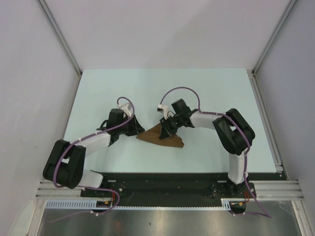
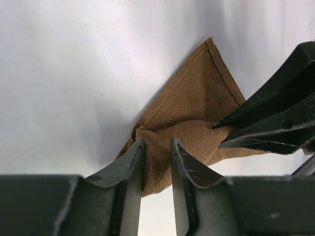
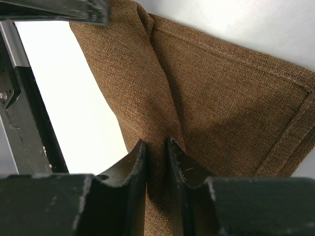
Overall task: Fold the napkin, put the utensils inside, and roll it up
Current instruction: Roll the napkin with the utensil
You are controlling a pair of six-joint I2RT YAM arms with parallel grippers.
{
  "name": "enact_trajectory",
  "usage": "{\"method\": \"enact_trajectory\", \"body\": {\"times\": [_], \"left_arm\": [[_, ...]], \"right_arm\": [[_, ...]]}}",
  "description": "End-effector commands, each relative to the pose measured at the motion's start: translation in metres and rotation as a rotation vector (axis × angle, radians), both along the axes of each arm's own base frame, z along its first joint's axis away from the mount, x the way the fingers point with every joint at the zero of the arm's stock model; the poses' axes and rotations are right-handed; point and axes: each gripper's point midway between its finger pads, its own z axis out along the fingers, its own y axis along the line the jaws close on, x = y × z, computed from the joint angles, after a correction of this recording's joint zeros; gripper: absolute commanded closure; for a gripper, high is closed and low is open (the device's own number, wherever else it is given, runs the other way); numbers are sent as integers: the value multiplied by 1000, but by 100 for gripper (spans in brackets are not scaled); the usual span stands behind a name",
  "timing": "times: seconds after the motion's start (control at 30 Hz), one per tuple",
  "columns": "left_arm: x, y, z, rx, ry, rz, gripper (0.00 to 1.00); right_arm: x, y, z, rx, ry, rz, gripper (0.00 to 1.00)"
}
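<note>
The brown napkin (image 1: pixel 170 141) lies bunched in a rough triangle at the table's middle, near the front. My left gripper (image 1: pixel 140 131) is closing on its left corner; in the left wrist view (image 2: pixel 156 147) the cloth (image 2: pixel 197 98) fills the gap between the jaws. My right gripper (image 1: pixel 165 130) is shut on a raised fold of the napkin (image 3: pixel 221 98), which is pinched between its jaws in the right wrist view (image 3: pixel 156 146). The right gripper's fingers (image 2: pixel 275 118) also show in the left wrist view, touching the cloth. The fork and the dark-handled utensil are out of view.
The pale table (image 1: pixel 162 88) is walled by white panels at the back and sides. A metal rail (image 1: pixel 266 118) runs along its right edge. The black base strip (image 1: pixel 167 184) lies along the near edge.
</note>
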Motion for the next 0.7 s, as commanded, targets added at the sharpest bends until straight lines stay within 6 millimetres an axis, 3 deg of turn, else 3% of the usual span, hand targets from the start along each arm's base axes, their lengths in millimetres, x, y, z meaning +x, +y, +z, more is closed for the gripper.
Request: {"method": "enact_trajectory", "body": {"times": [0.0, 0.13, 0.3, 0.53, 0.67], "left_arm": [[13, -13, 6, -19, -14, -54, 72], [11, -15, -3, -35, 9, -59, 78], [14, -15, -14, -20, 36, -54, 82], [16, -16, -21, -10, 55, -62, 83], [18, -17, -22, -3, 61, -68, 84]], "right_arm": [[-14, -28, -59, -199, 73, -50, 80], [-12, -27, -57, -198, 75, -55, 79], [-9, -24, -41, -169, 62, -64, 67], [0, -14, 7, -110, -16, -63, 43], [9, -11, 33, -124, -159, -101, 38]]}}
